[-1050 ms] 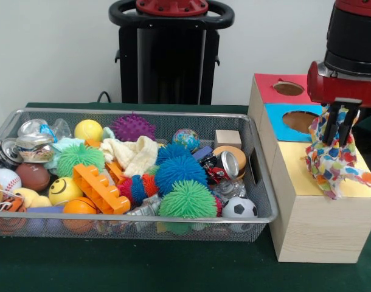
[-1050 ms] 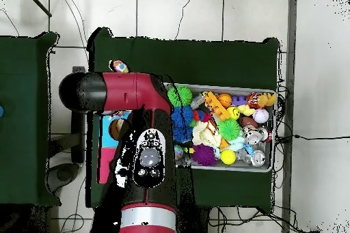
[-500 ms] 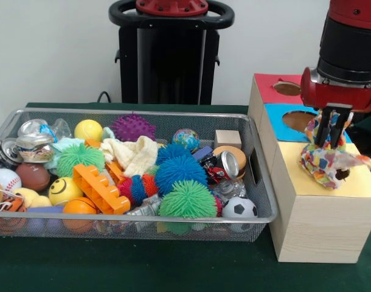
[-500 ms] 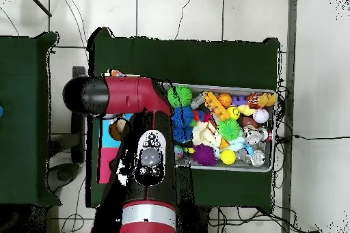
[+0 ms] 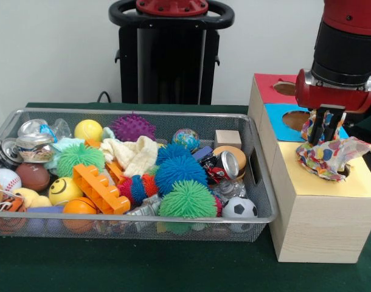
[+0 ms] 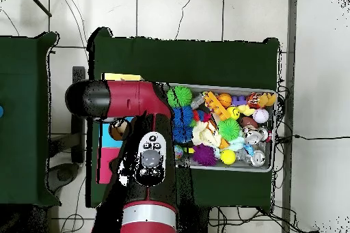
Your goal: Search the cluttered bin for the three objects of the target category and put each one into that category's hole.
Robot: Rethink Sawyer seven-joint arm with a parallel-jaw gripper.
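Observation:
A cloth (image 5: 331, 155) patterned in many colours lies bunched on the yellow top (image 5: 313, 182) of the wooden box, over that section's hole. My gripper (image 5: 325, 139) stands straight above it, fingers close together and shut on the cloth's upper fold. A cream cloth (image 5: 134, 155) lies among the toys in the wire bin (image 5: 258, 182). In the overhead view my arm (image 6: 130, 99) covers the gripper and most of the box; only a strip of the yellow section (image 6: 123, 77) shows.
The box also has a blue section with a hole (image 5: 297, 120) and a red section with a hole (image 5: 284, 88) behind the yellow one. The bin (image 6: 273, 134) holds spiky balls, sports balls, cans, an orange brick and wooden blocks.
The cloth hung loose from the gripper over the box's front edge; it has come down and now sits crumpled on the yellow hole. The gripper has shifted left.

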